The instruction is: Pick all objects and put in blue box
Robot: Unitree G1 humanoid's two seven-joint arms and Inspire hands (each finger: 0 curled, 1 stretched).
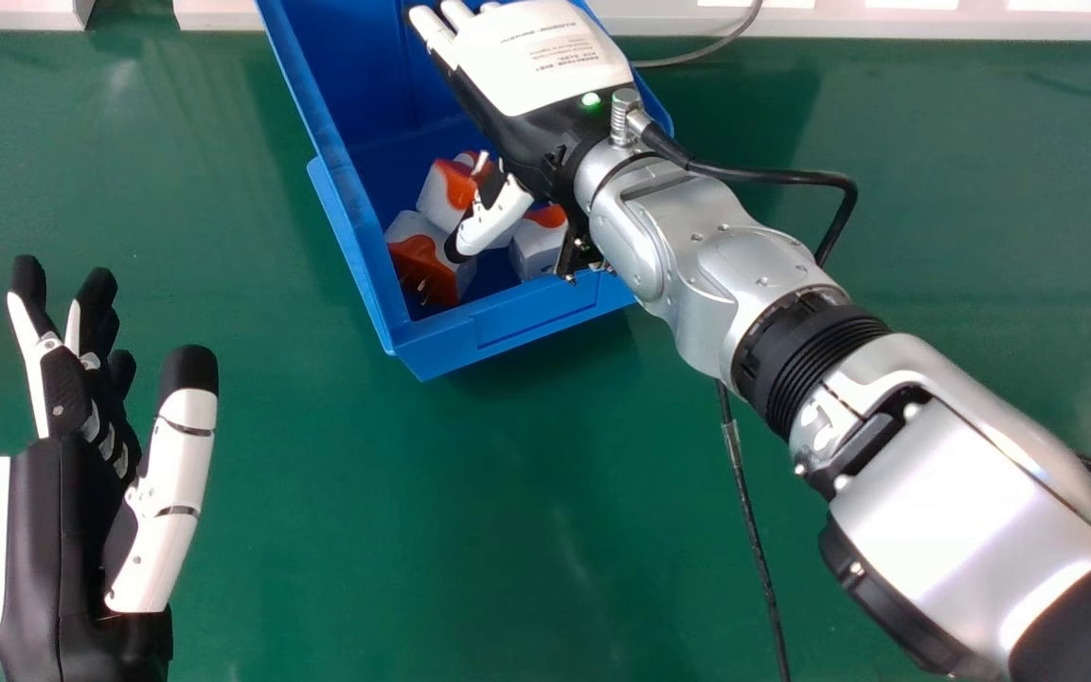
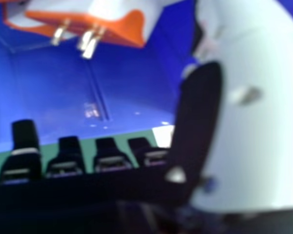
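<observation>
Silver and rigid, the robot's right forearm (image 1: 972, 493) comes in from four o'clock in the head view, crossing the green tabletop (image 1: 337, 530) towards twelve o'clock. Its black and white right hand (image 1: 545, 66) lies over the open blue plastic box (image 1: 347, 218), fingers straight and apart, with nothing in their grasp. The task's things, white and orange plastic plug blocks (image 1: 422, 256), sit inside the box, grouped towards its six o'clock end beneath the thumb; whether thumb and blocks touch, I cannot tell. At eight o'clock rests the black and white left hand (image 1: 62, 493), fingers relaxed and apart.

The blocks look light, stiff and hard-shelled, probably slippery on their smooth faces. Each is best held across opposite white sides, clear of the bare metal prongs (image 2: 90, 41), which might bend or snag. Placing looks finished here; lifting the open hand straight out should avoid dragging a block.
</observation>
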